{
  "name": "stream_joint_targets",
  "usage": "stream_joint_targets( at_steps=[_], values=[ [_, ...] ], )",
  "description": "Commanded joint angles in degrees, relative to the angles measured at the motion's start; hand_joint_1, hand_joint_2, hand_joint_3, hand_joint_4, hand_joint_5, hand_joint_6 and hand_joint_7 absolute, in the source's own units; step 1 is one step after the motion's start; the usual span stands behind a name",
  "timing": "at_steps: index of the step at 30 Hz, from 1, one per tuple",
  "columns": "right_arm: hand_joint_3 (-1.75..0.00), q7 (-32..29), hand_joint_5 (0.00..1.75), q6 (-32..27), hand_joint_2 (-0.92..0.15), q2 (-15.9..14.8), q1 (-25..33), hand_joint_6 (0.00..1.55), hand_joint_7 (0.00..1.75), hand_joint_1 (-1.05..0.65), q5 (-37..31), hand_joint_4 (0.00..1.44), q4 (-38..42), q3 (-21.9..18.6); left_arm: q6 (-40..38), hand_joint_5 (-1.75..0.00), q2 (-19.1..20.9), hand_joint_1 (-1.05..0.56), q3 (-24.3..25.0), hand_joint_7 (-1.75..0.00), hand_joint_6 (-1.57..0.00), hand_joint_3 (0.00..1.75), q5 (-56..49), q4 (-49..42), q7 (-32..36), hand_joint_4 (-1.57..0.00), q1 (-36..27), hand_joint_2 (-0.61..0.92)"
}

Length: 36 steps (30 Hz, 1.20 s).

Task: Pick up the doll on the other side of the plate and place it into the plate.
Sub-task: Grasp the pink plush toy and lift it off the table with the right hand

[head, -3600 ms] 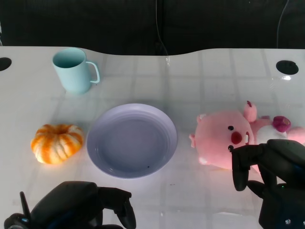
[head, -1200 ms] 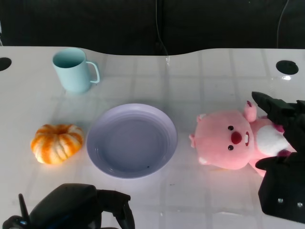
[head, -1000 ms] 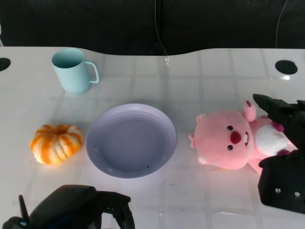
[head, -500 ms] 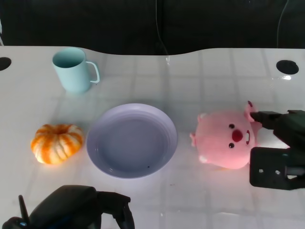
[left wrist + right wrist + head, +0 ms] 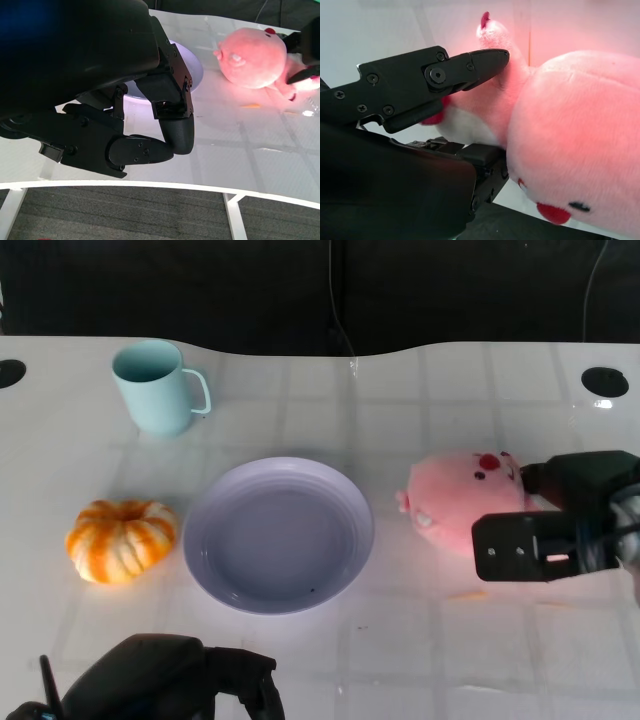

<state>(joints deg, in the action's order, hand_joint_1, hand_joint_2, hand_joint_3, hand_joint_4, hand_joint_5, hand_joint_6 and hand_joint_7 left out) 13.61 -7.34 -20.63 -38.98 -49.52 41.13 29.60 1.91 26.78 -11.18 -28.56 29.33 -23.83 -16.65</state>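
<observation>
Right wrist view: black fingers (image 5: 485,60) are spread around the pink doll (image 5: 570,135), one at its neck behind the head, so the right hand (image 5: 560,525) does not grip the doll yet. Head view: doll sits right of the purple plate (image 5: 278,535), near its rim but apart, not in it, head tipped up. Left hand (image 5: 150,115) is at the near table edge, fingers curled in, holding nothing; orange pumpkin (image 5: 121,539) left of plate, teal mug (image 5: 155,387) behind.

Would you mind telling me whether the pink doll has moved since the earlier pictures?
Yes. The pink doll has tipped up between the open right fingers: its face now points away from the robot, though it remains right of the plate.
</observation>
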Motion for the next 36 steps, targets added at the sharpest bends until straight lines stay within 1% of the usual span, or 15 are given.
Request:
stream_joint_targets(
  at_steps=[1, 4, 8, 10, 14, 16, 18, 22, 26, 27, 28, 30, 31, 34, 36],
  values=[
    [-0.18, -2.28, 0.07, 2.30, -0.92, 2.44, -1.06, 0.69, 0.05, -0.74, 0.42, 0.71, 8.26, 2.19, -0.67, -1.43, 0.51, -0.33, 0.39, -0.91, -0.75, 0.39, -0.09, 0.66, -0.30, -0.69, -0.04, 0.92],
    [-0.13, -6.84, 0.09, 3.57, -0.92, 4.74, -3.46, 0.79, 0.05, -0.62, 0.61, 0.83, 14.93, 3.08, -0.81, -1.43, 0.73, -0.33, 0.41, -0.92, -0.74, 0.38, -0.26, 1.03, -0.40, -0.67, -0.11, 0.92],
    [-0.07, -16.08, 0.18, 6.03, -0.92, 6.83, -4.51, 0.98, 0.08, -0.34, 2.73, 1.05, 21.15, 2.00, -0.96, -1.32, 0.64, -0.33, 0.29, -0.91, -0.73, 0.40, -0.09, 1.21, -0.41, -0.69, -0.25, 0.92],
    [-0.08, -19.90, 0.20, 8.63, -0.92, 6.44, -4.36, 1.04, 0.09, -0.29, 3.74, 1.10, 22.04, 1.50, -1.06, -1.36, 0.62, -0.33, 0.17, -0.93, -0.73, 0.40, -0.49, 1.39, -0.33, -0.69, -0.24, 0.92],
    [-0.16, -23.32, 0.29, 10.26, -0.92, 6.05, -4.60, 1.10, 0.09, -0.29, 4.19, 1.11, 22.97, 1.75, -0.79, -1.42, 0.65, -0.34, 0.13, -0.95, -0.72, 0.40, -0.62, 1.36, -0.20, -0.68, -0.19, 0.92],
    [-0.15, -24.88, 0.70, 10.60, -0.92, 5.97, -4.60, 1.14, 0.06, -0.29, 4.08, 0.96, 23.21, 1.90, -0.26, -1.42, 0.82, -0.34, 0.15, -0.96, -0.72, 0.40, -0.40, 1.02, -0.17, -0.67, -0.08, 0.92],
    [-0.13, -27.89, 0.97, 10.97, -0.92, 6.19, -4.04, 1.21, 0.07, -0.28, 5.61, 0.89, 22.90, 0.27, -0.69, -1.41, 0.85, -0.34, 0.18, -0.96, -0.72, 0.40, -0.43, 0.74, -0.47, -0.67, 0.13, 0.92],
    [-0.09, -32.21, 1.31, 10.86, -0.92, 6.14, -3.68, 1.25, 0.09, -0.26, 7.63, 0.85, 21.31, -1.66, -0.56, -1.39, 0.76, -0.34, 0.24, -0.96, -0.72, 0.39, -0.13, -0.03, -0.35, -0.68, 0.53, 0.92],
    [-0.08, -32.27, 1.52, 11.14, -0.91, 5.94, -3.77, 1.28, 0.12, -0.22, 10.30, 0.84, 17.92, -4.10, -0.41, -1.31, 0.96, -0.34, 0.26, -0.94, -0.71, 0.39, -0.21, -0.57, -0.36, -0.67, 0.78, 0.92],
    [-0.14, -31.92, 1.61, 11.28, -0.90, 5.86, -3.77, 1.22, 0.32, -0.22, 10.97, 0.82, 17.03, -4.62, 0.03, -1.31, 0.94, -0.34, 0.33, -0.94, -0.72, 0.39, 0.01, -0.92, -0.11, -0.69, 0.81, 0.92],
    [-0.24, -32.01, 1.66, 11.58, -0.86, 5.82, -3.72, 1.08, 0.62, -0.22, 11.64, 0.81, 16.07, -5.21, 0.41, -1.32, 0.94, -0.33, 0.38, -0.94, -0.73, 0.38, 0.22, -1.27, 0.05, -0.70, 0.87, 0.92],
    [-0.59, -32.38, 1.72, 12.14, -0.70, 5.65, -3.57, 0.92, 1.08, -0.20, 12.49, 0.84, 14.30, -5.95, 0.75, -1.34, 0.98, -0.33, 0.43, -0.94, -0.73, 0.37, 0.32, -1.73, 0.12, -0.71, 0.98, 0.92],
    [-0.74, -32.50, 1.74, 12.31, -0.63, 5.54, -3.50, 0.88, 1.20, -0.20, 12.66, 0.85, 13.73, -6.05, 0.79, -1.37, 0.96, -0.33, 0.44, -0.95, -0.73, 0.38, 0.31, -1.84, 0.10, -0.70, 1.01, 0.92],
    [-0.85, -31.83, 1.74, 11.65, -0.55, 5.37, -3.66, 0.87, 1.23, -0.21, 13.02, 0.83, 11.99, -6.41, 0.73, -1.40, 0.98, -0.32, 0.46, -0.96, -0.73, 0.38, 0.05, -1.84, 0.00, -0.70, 1.06, 0.92],
    [-1.00, -31.30, 1.74, 11.79, -0.48, 5.43, -3.83, 0.83, 1.38, -0.19, 13.74, 0.85, 10.91, -7.18, 1.26, -1.38, 0.96, -0.32, 0.49, -0.95, -0.72, 0.38, 0.10, -2.32, 0.38, -0.68, 1.01, 0.92]
  ],
)
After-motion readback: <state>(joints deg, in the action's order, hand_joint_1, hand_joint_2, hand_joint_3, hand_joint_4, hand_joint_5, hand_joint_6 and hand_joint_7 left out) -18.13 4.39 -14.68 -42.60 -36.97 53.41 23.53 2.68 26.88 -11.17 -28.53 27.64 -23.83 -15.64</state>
